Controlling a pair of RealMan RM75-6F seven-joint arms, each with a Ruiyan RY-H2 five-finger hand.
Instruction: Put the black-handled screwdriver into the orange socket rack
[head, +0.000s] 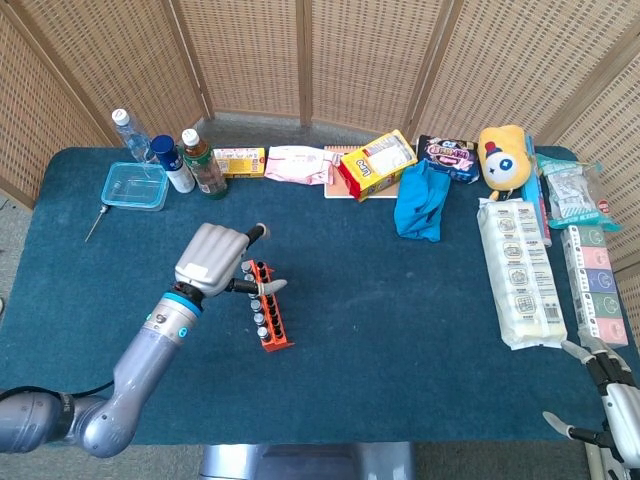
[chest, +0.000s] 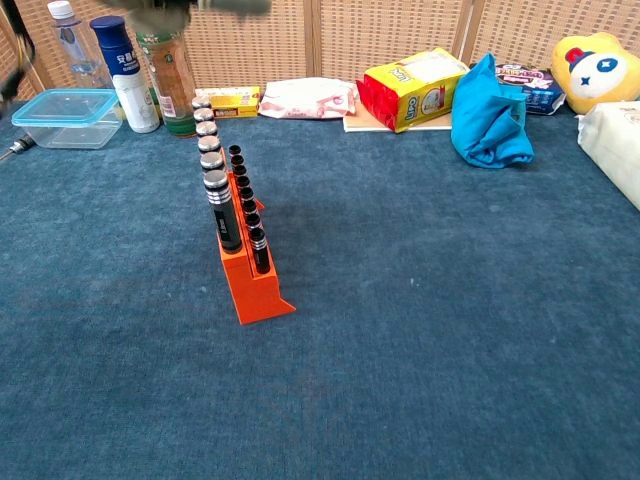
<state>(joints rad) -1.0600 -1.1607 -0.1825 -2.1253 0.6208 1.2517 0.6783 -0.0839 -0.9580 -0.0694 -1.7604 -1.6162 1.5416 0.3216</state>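
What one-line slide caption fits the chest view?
Black-handled screwdriver standing upright in the orange socket rack on the blue table, bottles and snacks lined up behind.

A: The table (chest: 420, 330) is looking like matt, slightly fuzzy blue carpet cloth, right? And the orange socket rack (chest: 252, 283) is coming across as smooth plastic.

B: Yep. The other screwdrivers in it are showing black handles with shiny metal caps, and the black-handled screwdriver (chest: 224, 214) is reading as satin black with a bright metal cap.

A: At 12 o'clock the screens (head: 300, 50) are looking like woven rattan in wood frames.

B: The tub (chest: 65, 117) at 10 is showing clear glossy plastic. The left hand (head: 212, 262) is gleaming like smooth grey metal or plastic, I can't tell which. The blue bundle (chest: 487, 112) is looking like soft cloth.
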